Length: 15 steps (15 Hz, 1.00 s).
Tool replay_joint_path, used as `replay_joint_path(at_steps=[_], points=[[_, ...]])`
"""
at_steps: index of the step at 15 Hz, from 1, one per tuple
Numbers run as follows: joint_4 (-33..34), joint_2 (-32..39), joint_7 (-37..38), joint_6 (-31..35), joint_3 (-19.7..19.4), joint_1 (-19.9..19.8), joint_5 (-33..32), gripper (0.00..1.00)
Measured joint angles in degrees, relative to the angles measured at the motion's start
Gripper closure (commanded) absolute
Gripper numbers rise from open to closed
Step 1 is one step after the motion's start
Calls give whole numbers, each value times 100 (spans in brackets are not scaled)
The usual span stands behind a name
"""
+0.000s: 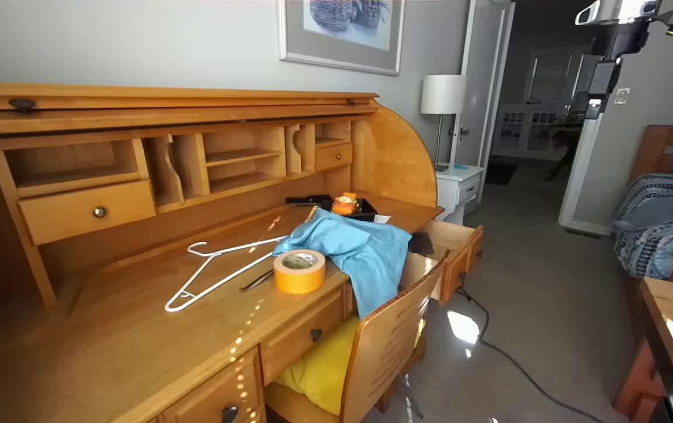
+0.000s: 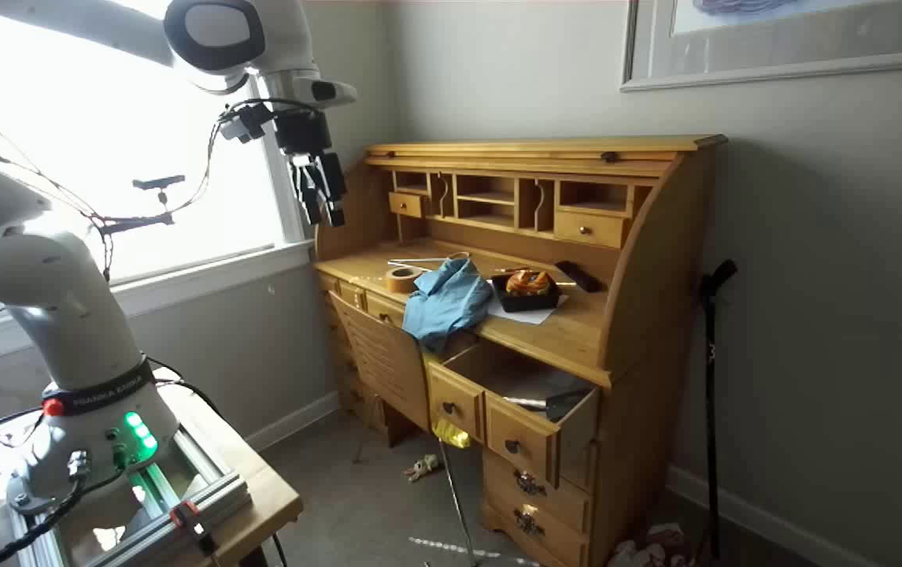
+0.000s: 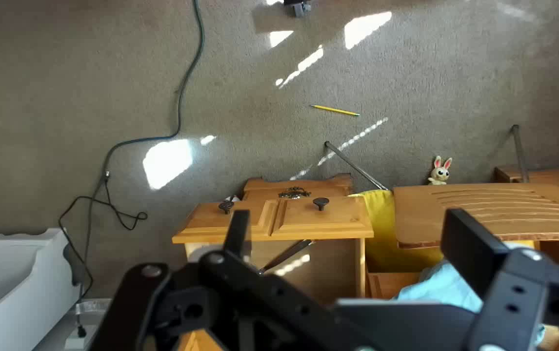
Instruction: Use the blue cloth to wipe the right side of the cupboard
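The blue cloth (image 1: 366, 244) lies crumpled on the desk top and hangs over its front edge. It also shows in an exterior view (image 2: 447, 298) and partly in the wrist view (image 3: 443, 287), where a finger covers some of it. The cupboard is a wooden roll-top desk (image 2: 541, 335) with small compartments. Its right side is a curved panel, with the inner face (image 1: 398, 153) and the outer face (image 2: 659, 339) showing in different exterior views. My gripper (image 3: 352, 236) is open and empty. It hangs high in front of the desk (image 2: 323, 211), well apart from the cloth.
An orange tape roll (image 1: 299, 271), a white hanger (image 1: 219, 270) and a black tray (image 2: 526, 293) lie around the cloth. A chair (image 1: 392, 335) stands at the desk front. An open drawer (image 2: 530, 425) juts out at the right. A lamp (image 1: 443, 97) stands beyond.
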Motion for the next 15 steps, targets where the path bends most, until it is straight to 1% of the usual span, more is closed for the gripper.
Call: replay_joint_path(at_steps=[12, 13, 15], points=[[0, 4, 0, 0, 0, 7, 4, 0], [0, 21, 0, 46, -3, 38, 30, 0], [-5, 138, 8, 436, -4, 196, 77, 0]])
